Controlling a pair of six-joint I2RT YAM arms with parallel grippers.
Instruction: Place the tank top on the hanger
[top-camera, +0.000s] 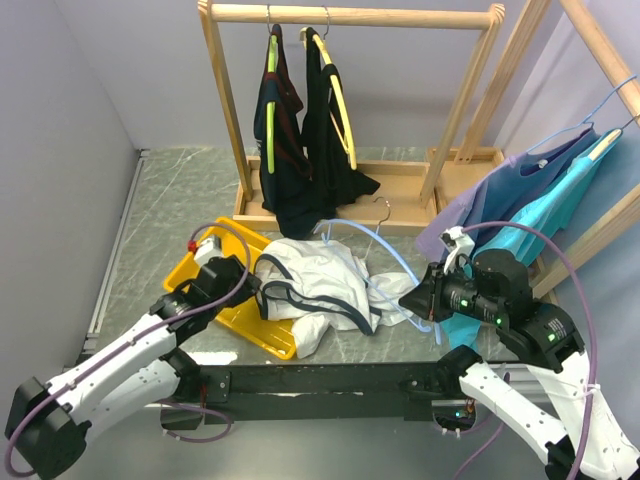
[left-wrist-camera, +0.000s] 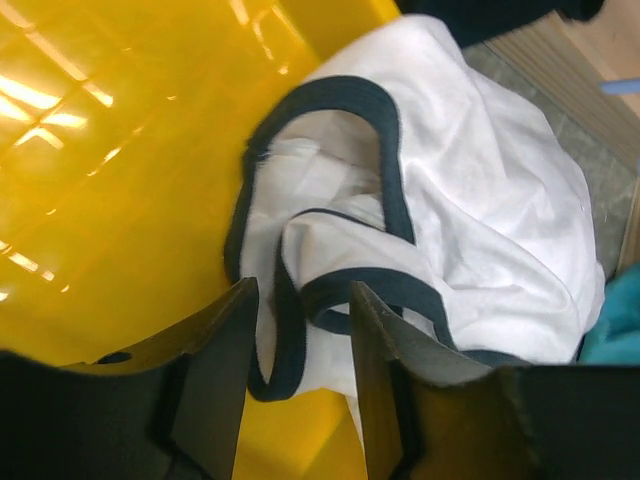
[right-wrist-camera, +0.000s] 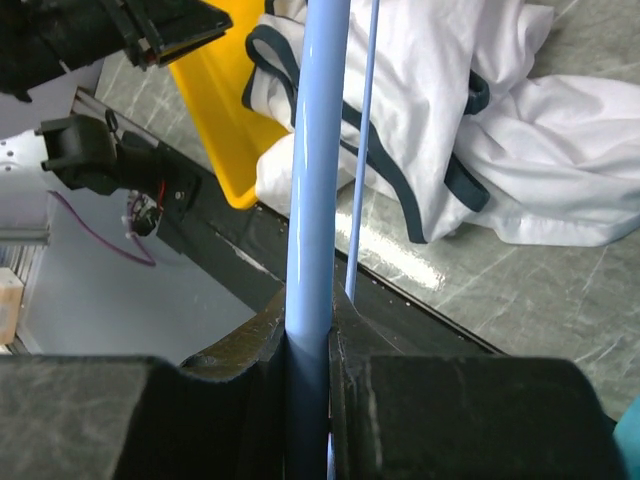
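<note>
**Tank top heaped beside the tray, hanger clamped in the right tool**

The white sleeveless jersey tank top (top-camera: 322, 283) lies crumpled in soft folds on the grey-green marbled tabletop (top-camera: 180, 190). Its left edge spills onto the glossy yellow plastic tray (top-camera: 215, 292). Dark navy ribbed trim loops through the heap, marking the neck and armholes.

The left tool (top-camera: 262, 293) sits low over that edge, above the tray. In its wrist view the two flat dark fingers (left-wrist-camera: 228, 350) stand partly apart and straddle a curl of the navy trim with white cloth behind it. A gap shows on each side of the trim, so the jaws are narrow but not pressed onto the fabric.

The thin light-blue plastic hanger (top-camera: 400, 268) arcs across the right side of the heap, and its bent metal hook (top-camera: 381, 207) points toward the wooden clothes rack (top-camera: 350, 15). The right tool (top-camera: 412, 300) is clamped tight on one smooth round bar of the hanger. In its wrist view the bar runs straight up from between the closed jaws, with a thinner blue strand beside it.

On the rack, dark garments (top-camera: 300, 150) hang from lime and yellow hangers. At the far right, a lavender-blue shirt (top-camera: 500, 185) and a teal shirt (top-camera: 560, 200) drape from a slanted wooden frame.
</note>
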